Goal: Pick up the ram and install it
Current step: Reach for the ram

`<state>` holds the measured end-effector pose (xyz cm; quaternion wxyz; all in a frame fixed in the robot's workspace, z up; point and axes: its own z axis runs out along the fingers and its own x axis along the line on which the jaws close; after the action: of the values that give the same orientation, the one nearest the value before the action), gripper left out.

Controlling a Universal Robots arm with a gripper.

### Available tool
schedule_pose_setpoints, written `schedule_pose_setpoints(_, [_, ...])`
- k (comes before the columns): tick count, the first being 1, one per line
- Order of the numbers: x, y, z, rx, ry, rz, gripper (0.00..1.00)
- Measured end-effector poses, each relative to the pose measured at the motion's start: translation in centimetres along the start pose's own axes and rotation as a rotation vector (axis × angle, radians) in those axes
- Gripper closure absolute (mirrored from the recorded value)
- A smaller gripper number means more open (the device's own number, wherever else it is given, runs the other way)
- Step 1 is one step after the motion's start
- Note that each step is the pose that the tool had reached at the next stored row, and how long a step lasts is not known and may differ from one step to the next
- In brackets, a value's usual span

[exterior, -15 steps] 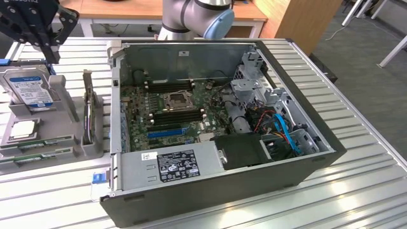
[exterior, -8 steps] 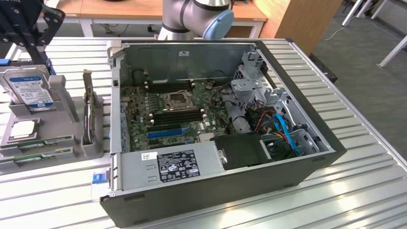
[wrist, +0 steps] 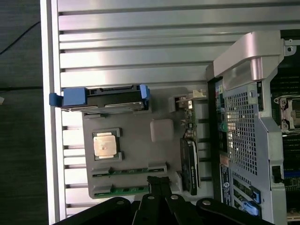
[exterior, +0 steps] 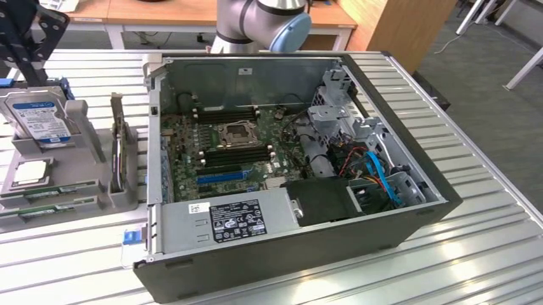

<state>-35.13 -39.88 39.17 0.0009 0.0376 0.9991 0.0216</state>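
Ext view: you've got the open PC case (exterior: 407,210) on the slatted table (exterior: 475,267), w/ the motherboard (exterior: 229,146) facing up inside. At the exterior view's left sits the grey holder (exterior: 102,197). On it a hard drive (exterior: 38,121) stands upright, a CPU (exterior: 30,171) lies flat in front of it, and a card (exterior: 119,146) stands on edge on the case side. The ram (exterior: 55,189) lies flat in a slot just past the CPU, and a second stick (exterior: 38,210) lies parallel right beside it at the holder's edge. Your gripper (exterior: 34,63) hangs above the holder, behind the drive. The arm (exterior: 263,22) rises beyond the case's far wall

Wrist view: you're looking down on the holder (wrist: 159,154). The gripper (wrist: 158,180) hovers over its edge, fingers (wrist: 153,187) clenched together w/ nothing between them. The tips are near the ends of the ram (wrist: 129,169) and the second stick (wrist: 124,190); both are seated in their slots, and you can't tell if there's contact. The CPU (wrist: 105,144) and drive (wrist: 108,97) lie beyond them, and the card (wrist: 190,164) is next to the case (wrist: 243,117)
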Motion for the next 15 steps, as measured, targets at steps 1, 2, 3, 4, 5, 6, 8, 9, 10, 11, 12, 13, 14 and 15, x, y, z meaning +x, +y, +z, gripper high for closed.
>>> schedule_pose_setpoints(1, [0.2, -0.02, 0.00, 0.0000, 0.0002, 0.000, 0.90])
schedule_pose_setpoints(2, [0.5, -0.03, 0.00, 0.0001, 0.0005, 0.000, 0.90])
schedule_pose_setpoints(3, [0.7, -0.05, 0.01, 0.0000, 0.0006, 0.000, 0.90])
schedule_pose_setpoints(4, [0.9, -0.07, 0.01, 0.0000, 0.0009, 0.000, 0.90])
schedule_pose_setpoints(5, [1.2, -0.08, 0.01, 0.0001, 0.0012, 0.000, 0.90])
schedule_pose_setpoints(6, [1.4, -0.10, 0.01, 0.0001, 0.0014, 0.000, 0.90])
schedule_pose_setpoints(8, [1.8, -0.14, 0.01, 0.0002, 0.0018, 0.000, 0.90])
schedule_pose_setpoints(9, [2.1, -0.16, 0.02, 0.0001, 0.0019, 0.000, 0.90])
schedule_pose_setpoints(10, [2.3, -0.17, 0.02, 0.0001, 0.0022, 0.000, 0.90])
schedule_pose_setpoints(11, [2.5, -0.19, 0.02, 0.0002, 0.0025, 0.000, 0.90])
schedule_pose_setpoints(12, [2.7, -0.20, 0.02, 0.0002, 0.0027, 0.000, 0.90])
schedule_pose_setpoints(13, [2.9, -0.22, 0.02, 0.0003, 0.0030, 0.000, 0.90])
schedule_pose_setpoints(14, [3.1, -0.23, 0.02, 0.0003, 0.0031, 0.000, 0.90])
schedule_pose_setpoints(15, [3.3, -0.25, 0.03, 0.0003, 0.0033, 0.000, 0.90])
